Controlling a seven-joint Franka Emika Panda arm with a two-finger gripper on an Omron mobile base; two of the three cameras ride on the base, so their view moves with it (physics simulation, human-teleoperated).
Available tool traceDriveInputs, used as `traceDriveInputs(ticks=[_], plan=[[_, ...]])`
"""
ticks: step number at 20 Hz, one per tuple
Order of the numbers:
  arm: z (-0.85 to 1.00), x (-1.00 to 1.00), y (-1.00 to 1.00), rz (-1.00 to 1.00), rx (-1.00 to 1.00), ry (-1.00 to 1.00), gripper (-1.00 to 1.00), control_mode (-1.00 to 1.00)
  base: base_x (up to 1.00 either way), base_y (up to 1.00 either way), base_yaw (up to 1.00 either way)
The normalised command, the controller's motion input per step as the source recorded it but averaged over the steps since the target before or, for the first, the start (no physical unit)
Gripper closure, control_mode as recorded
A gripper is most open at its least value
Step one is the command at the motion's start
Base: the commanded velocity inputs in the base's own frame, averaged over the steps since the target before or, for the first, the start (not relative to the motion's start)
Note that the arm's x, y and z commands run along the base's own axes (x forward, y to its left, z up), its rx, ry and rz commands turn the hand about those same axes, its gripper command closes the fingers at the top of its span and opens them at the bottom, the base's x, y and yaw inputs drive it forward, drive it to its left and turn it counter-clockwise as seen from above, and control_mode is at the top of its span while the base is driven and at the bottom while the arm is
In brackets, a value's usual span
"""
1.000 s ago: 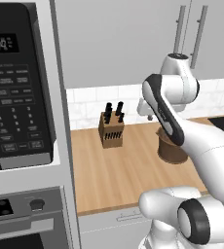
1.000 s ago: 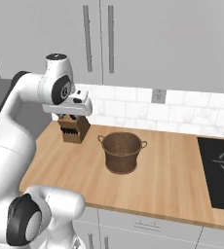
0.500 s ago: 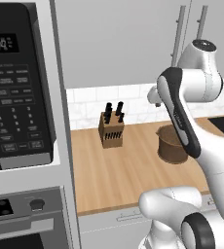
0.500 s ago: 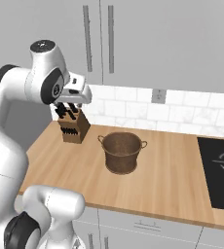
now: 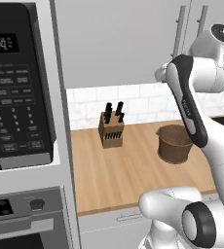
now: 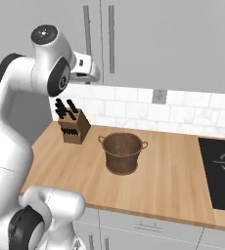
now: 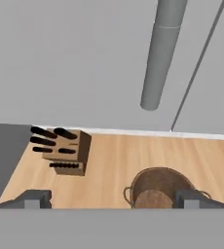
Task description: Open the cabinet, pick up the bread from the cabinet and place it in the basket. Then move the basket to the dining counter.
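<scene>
So the arm's up high with the gripper [image 7: 111, 200] right in front of the closed cabinet [image 7: 75, 58], jaws spread wide and nothing in them. The hand view is the handy one here: it looks straight at the cabinet's bar handle [image 7: 160, 53], with the basket [image 7: 158, 187] down below between the finger tips, sitting on the counter [image 7: 109, 160]. The right base view gives the best look at the basket [image 6: 123, 153], standing upright mid-counter, well apart from the knife block [image 6: 73, 127]. The left base view adds the microwave [image 5: 16, 87] off to the side, and there the arm partly covers the basket [image 5: 174, 144]. Can't spot the bread anywhere; the door's shut.
</scene>
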Motion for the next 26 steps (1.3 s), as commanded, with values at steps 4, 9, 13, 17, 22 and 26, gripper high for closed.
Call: traceDriveInputs(ticks=[4,9,13,17,22,26], plan=[[0.41,0.25,-0.14,0.0,0.0,-0.25,-1.0,-1.0,0.0,0.0,0.0],[0.44,0.32,-0.06,0.0,0.0,-0.19,-1.0,-1.0,0.0,0.0,0.0],[0.41,0.31,-0.18,0.0,0.0,-0.13,-1.0,-1.0,0.0,0.0,0.0],[0.17,0.58,-0.07,0.0,0.0,-0.03,-1.0,-1.0,0.0,0.0,0.0],[0.01,0.58,0.0,-0.01,0.0,0.0,-1.0,-1.0,0.0,0.0,0.0],[-0.14,0.6,0.01,0.0,0.0,-0.04,1.0,-1.0,0.0,0.0,0.0]])
